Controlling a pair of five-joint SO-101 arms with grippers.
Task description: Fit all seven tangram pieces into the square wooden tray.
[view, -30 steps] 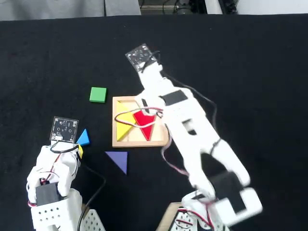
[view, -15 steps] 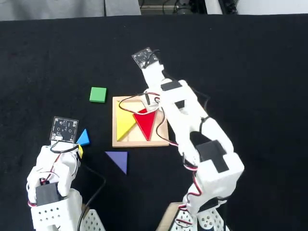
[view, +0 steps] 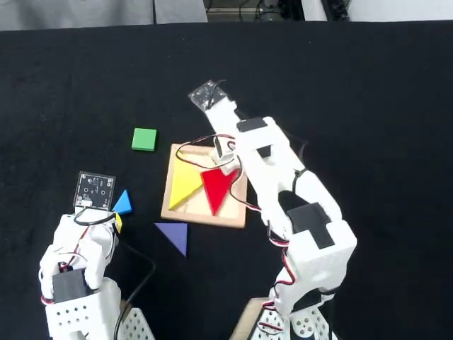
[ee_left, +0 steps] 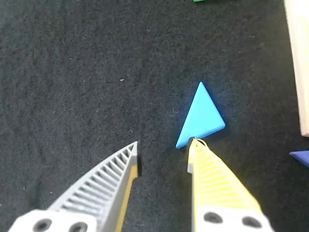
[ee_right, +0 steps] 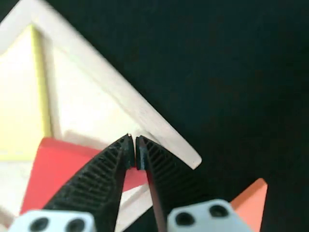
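Black table (view: pixel 368 106): square wooden tray (view: pixel 202 218) was placed centre-frame, red triangle (view: pixel 216 185) inside. Right gripper (ee_right: pixel 133 142) was held closed, empty, over it, presumably for nudging; left gripper (ee_left: pixel 164 144) was held part open, empty.

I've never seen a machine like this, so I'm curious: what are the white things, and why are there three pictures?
The white things are two small robot arms, the left arm and the right arm. Each ends in a gripper, a pincer with two fingers. One picture comes from a camera looking down on the black table. The other two come from little cameras on the arms' wrists.

On the table lies a square wooden tray with a yellow triangle and a red triangle in it. Outside it lie a green square, a blue triangle, a purple triangle and an orange piece.

The left gripper is open, right by the blue triangle. The right gripper is shut, at the tray's corner. I see nothing held.
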